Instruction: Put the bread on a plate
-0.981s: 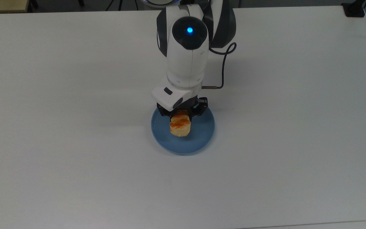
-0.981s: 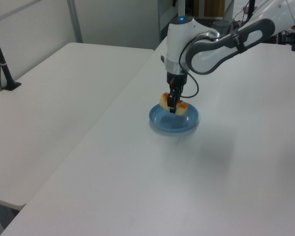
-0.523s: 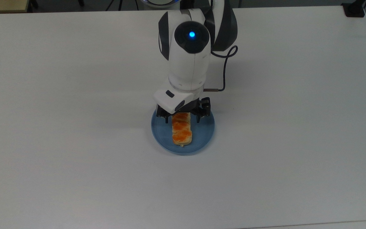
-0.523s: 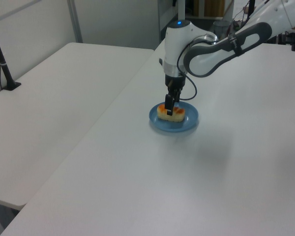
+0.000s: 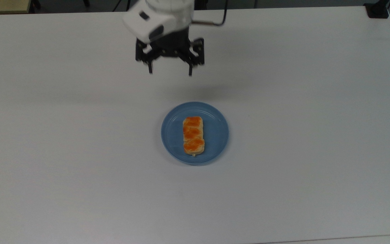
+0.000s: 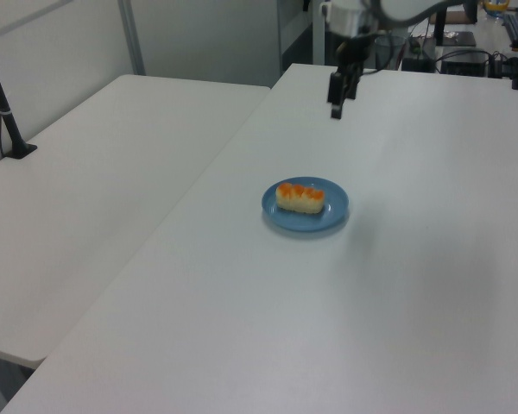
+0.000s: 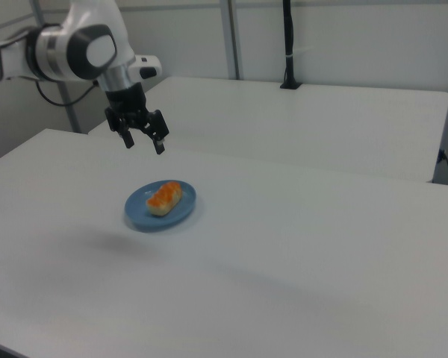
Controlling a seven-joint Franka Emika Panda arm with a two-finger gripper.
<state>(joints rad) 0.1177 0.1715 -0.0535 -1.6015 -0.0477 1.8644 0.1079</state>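
The bread (image 5: 193,135) lies flat on the plate (image 5: 215,149), glazed bumps up – three orange-brown humps in a row. In the top view it runs lengthwise top to bottom, a bit to the top view's left of the plate's centre, its near end close to the rim. In the left view the loaf (image 6: 300,197) lies crosswise on the blue dish (image 6: 332,216); in the right view it (image 7: 164,197) sits slanted on the dish (image 7: 183,212).

The gripper (image 5: 170,72) hangs in the air, well apart from the plate, toward the top of the top view & a bit to the top view's left. Jaws spread wide, nothing between them – both black fingers (image 5: 150,67) point down. Same in the right view: gripper (image 7: 143,144) above and to the right view's left of the plate, fingers apart, empty. In the left view the gripper (image 6: 336,110) is high above the white table (image 5: 317,135), beyond the plate.

A second white table (image 6: 112,172) stands alongside, w/ a black post (image 6: 4,112) at its far edge.
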